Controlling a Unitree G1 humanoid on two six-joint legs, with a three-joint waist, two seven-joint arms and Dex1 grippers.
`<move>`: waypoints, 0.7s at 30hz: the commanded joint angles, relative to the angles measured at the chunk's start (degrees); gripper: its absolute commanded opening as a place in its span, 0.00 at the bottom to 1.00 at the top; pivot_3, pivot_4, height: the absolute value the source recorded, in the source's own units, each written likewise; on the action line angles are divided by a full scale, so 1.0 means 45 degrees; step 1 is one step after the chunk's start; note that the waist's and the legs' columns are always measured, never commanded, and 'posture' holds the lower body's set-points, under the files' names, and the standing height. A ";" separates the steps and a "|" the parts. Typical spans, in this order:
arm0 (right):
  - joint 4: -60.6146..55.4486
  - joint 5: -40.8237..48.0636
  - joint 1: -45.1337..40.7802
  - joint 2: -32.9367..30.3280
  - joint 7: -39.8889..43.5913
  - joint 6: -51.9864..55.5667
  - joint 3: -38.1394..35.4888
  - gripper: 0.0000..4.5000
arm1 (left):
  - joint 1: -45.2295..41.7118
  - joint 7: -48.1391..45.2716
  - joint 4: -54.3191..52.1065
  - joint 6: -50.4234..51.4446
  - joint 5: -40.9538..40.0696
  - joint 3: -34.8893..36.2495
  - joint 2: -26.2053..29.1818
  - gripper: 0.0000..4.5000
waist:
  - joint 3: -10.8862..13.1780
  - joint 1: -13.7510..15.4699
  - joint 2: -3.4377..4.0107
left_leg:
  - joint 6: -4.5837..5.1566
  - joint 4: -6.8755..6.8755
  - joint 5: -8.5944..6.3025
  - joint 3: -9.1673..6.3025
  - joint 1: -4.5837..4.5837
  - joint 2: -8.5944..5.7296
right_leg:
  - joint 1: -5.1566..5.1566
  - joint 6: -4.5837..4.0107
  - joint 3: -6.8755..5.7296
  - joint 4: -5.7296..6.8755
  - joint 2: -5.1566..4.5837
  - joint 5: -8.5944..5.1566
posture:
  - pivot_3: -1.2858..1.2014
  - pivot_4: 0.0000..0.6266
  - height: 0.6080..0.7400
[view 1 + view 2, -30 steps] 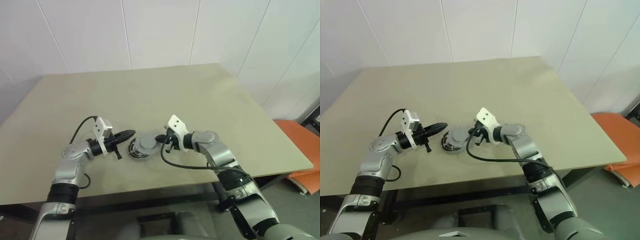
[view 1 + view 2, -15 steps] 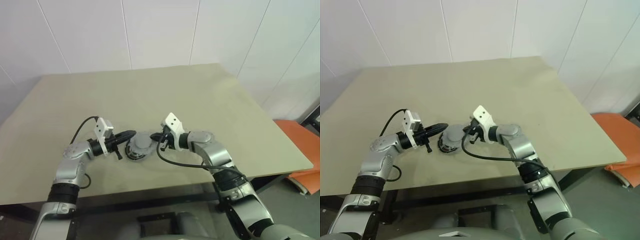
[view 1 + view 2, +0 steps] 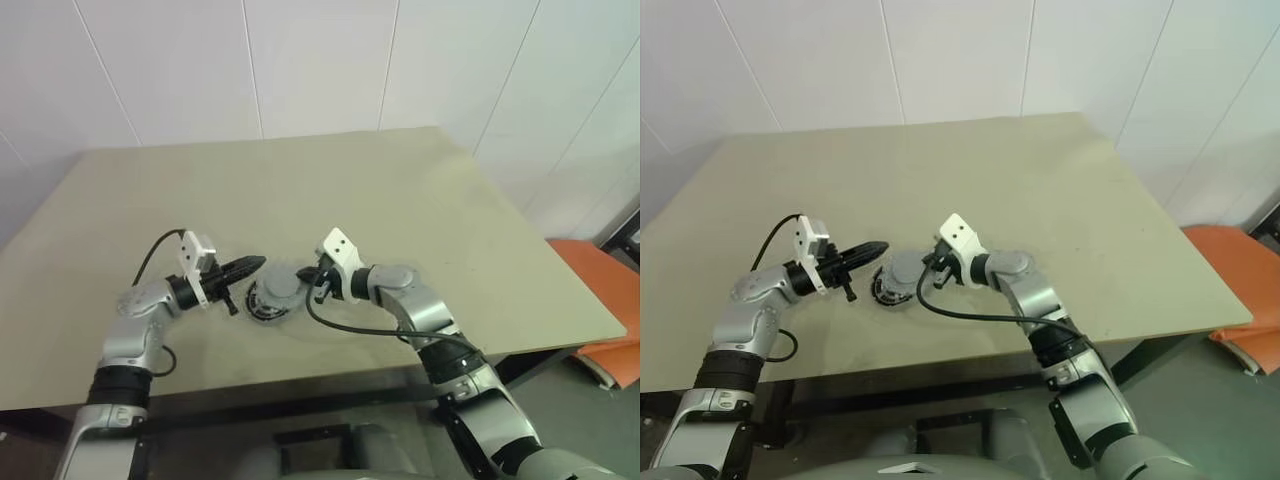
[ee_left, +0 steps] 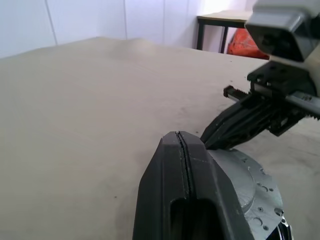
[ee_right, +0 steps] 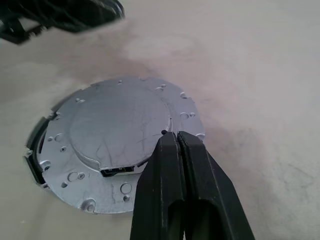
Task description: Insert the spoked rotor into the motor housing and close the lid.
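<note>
The motor housing (image 5: 120,155) is seen lying flat on the table (image 3: 400,200), near its front edge, with its silvery lid (image 5: 117,132) on top and a dark rim showing beneath 1 side. The right gripper (image 5: 177,137) is held with its 2 fingers pressed together, tips at the lid's edge. The left gripper (image 4: 182,140) is likewise closed, empty, just beside the housing on the opposite side.

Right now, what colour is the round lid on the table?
Silvery grey lid, best in the right wrist view.
</note>
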 commanded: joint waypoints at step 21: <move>-0.2439 0.2227 -0.0531 0.1309 -0.1700 0.4828 -0.0788 0.05 | -0.0220 -0.0011 -0.0159 0.0091 -0.0100 0.0319 0.0041 0.00 | 0.0001 0.0038 0.0001 | -0.0001 0.0001 -0.0001 -0.0008 -0.0024 -0.0010 | -0.0001 0.0002 -0.0003 -0.0018 -0.0039 0.0002 | 0.52 0.00 1.00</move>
